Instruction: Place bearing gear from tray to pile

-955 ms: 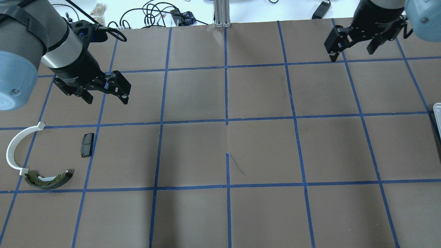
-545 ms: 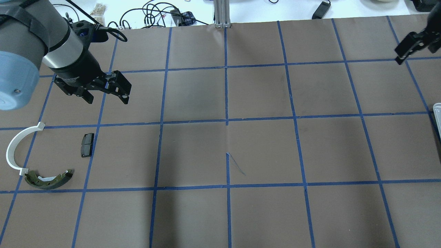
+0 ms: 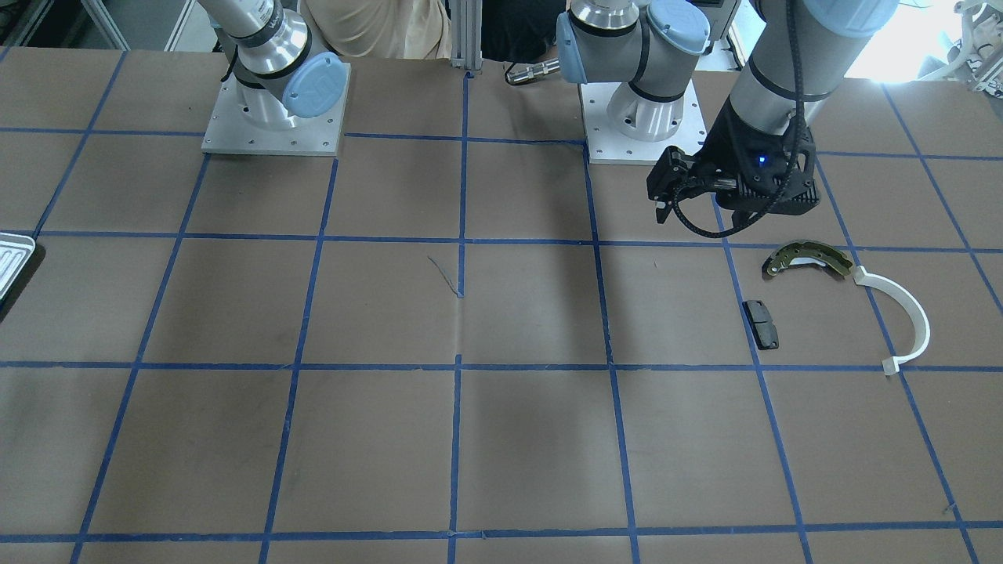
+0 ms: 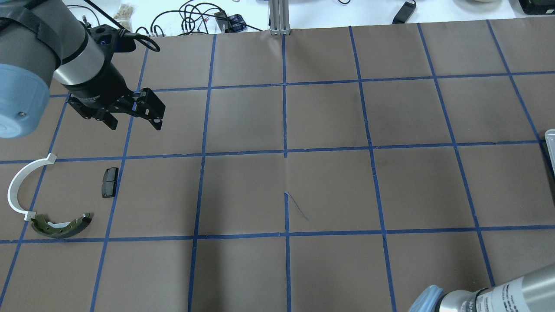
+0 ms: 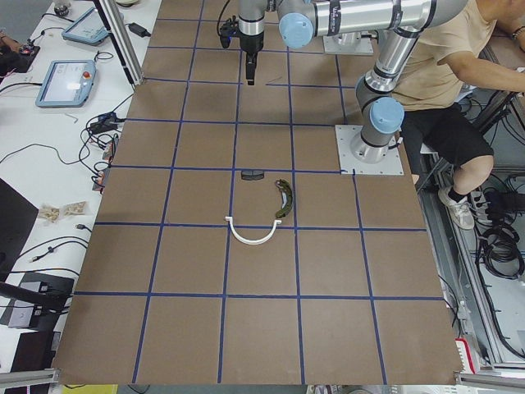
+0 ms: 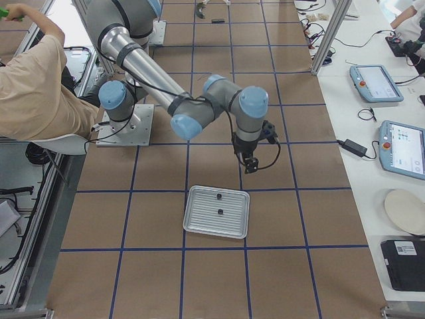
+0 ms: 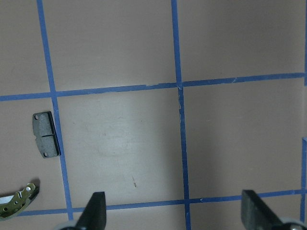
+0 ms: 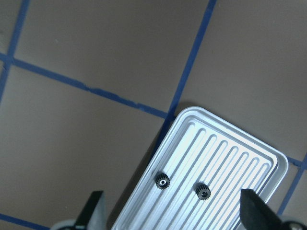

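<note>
The silver ridged tray holds two small dark bearing gears. It also shows in the exterior right view, and a corner of it in the overhead view. My right gripper is open and empty above the tray's far end, with both gears between its fingers in the wrist view. The pile lies far left: brake shoe, white arc, dark pad. My left gripper is open and empty, hovering just beyond the pile.
The brown table is marked with a blue tape grid. The right arm's elbow juts in at the overhead view's bottom right. An aluminium post and cables stand at the far edge. A seated person is behind the robot.
My right gripper has swung right, out of the overhead view, and its elbow has come in at the bottom right. The left arm and the pile have not moved.
</note>
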{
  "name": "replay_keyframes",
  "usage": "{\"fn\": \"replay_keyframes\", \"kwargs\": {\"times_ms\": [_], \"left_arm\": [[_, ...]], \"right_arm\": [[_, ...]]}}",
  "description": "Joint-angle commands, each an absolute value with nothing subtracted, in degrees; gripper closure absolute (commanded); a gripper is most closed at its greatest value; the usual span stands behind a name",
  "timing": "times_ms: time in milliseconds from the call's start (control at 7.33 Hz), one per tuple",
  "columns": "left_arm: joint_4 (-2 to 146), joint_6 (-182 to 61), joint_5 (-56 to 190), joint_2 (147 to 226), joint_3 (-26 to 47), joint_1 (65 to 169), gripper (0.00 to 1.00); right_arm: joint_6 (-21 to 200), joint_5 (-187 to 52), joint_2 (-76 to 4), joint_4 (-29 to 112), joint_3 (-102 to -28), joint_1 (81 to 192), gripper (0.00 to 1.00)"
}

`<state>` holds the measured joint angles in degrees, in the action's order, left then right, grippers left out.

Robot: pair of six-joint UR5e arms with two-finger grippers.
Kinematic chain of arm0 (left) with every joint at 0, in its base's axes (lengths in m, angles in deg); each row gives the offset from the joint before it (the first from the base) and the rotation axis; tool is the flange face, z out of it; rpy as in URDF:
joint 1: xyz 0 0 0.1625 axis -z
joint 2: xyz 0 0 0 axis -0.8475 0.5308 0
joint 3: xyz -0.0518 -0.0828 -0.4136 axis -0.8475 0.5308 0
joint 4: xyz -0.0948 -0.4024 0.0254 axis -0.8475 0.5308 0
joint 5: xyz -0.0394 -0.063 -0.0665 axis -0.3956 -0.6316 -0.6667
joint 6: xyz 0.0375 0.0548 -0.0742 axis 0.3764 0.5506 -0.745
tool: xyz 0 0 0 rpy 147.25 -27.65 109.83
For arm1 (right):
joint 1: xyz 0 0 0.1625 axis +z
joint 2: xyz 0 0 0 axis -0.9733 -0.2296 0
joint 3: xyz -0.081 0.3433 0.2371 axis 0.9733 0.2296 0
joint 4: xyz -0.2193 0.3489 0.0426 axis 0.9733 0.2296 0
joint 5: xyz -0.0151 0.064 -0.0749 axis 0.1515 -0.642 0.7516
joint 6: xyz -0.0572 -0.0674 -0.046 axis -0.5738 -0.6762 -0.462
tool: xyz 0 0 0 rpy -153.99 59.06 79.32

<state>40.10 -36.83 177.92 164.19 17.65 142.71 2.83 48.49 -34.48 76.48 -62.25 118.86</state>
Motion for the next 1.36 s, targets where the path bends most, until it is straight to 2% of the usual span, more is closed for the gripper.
{"fn": "replay_keyframes", "kwargs": {"times_ms": [0,136,409,682,1091,1227], "left_arm": [[40.1,-36.8,177.9,164.3,17.7,142.8,0.00],[40.1,-36.8,177.9,164.4,17.7,142.8,0.00],[40.1,-36.8,177.9,164.4,17.7,142.7,0.00],[40.1,-36.8,177.9,164.4,17.7,142.8,0.00],[40.1,-36.8,177.9,164.6,17.7,142.8,0.00],[40.1,-36.8,177.9,164.6,17.7,142.8,0.00]], "right_arm": [[-0.7,48.8,-26.9,83.7,-62.9,114.5,0.00],[-1.3,48.9,-24.4,88.5,-62.9,114.5,0.00],[-0.6,49.1,-21.9,89.3,-62.9,114.4,0.00],[-0.6,55.5,-22.1,88.9,-63.9,114.4,0.14],[-0.2,55.6,-22.5,89.2,-65.2,114.4,0.15],[-0.1,55.6,-22.4,89.3,-65.2,114.4,0.20]]}}
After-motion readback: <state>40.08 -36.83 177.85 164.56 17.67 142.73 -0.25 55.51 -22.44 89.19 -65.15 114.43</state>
